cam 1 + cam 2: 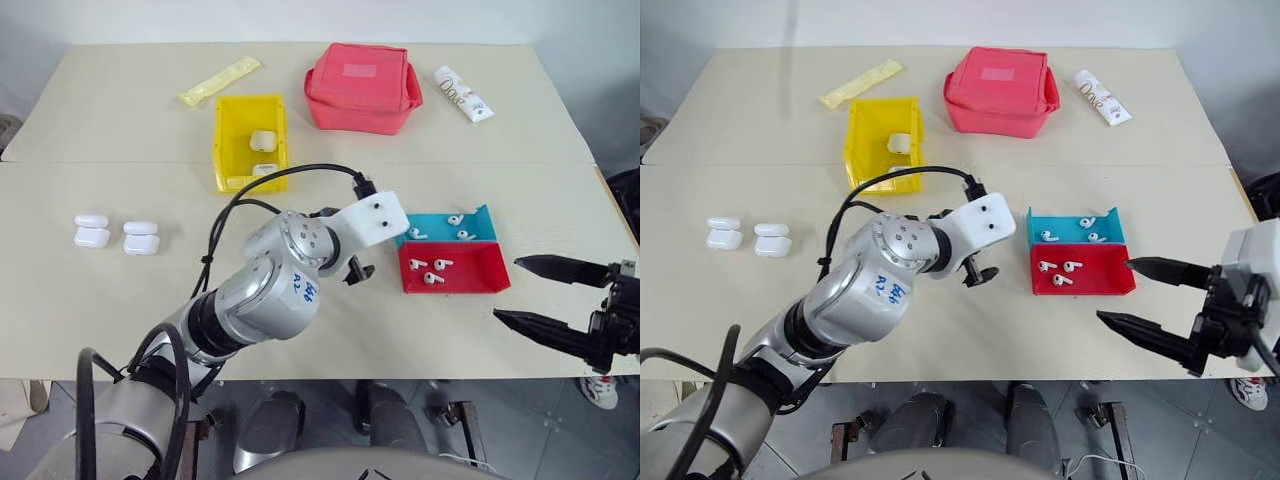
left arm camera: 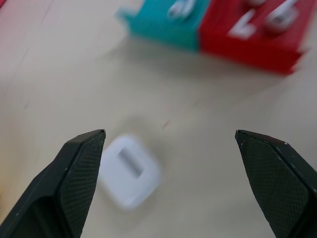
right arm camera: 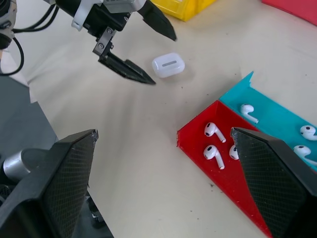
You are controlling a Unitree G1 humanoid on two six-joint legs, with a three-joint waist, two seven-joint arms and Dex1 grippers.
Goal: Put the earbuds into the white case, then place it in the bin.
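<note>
A white case lies flat on the table, also in the left wrist view. My left gripper hovers over it, open, with nothing held; its own view shows the fingers wide apart. Several earbuds lie in a red tray and a blue tray. My right gripper is open and empty, to the right of the trays. The yellow bin stands further back with two white cases inside. Two more cases sit at the left.
A red fabric pouch stands at the back centre, with a white tube to its right and a yellow packet to its left. My left arm's cable loops over the table near the bin.
</note>
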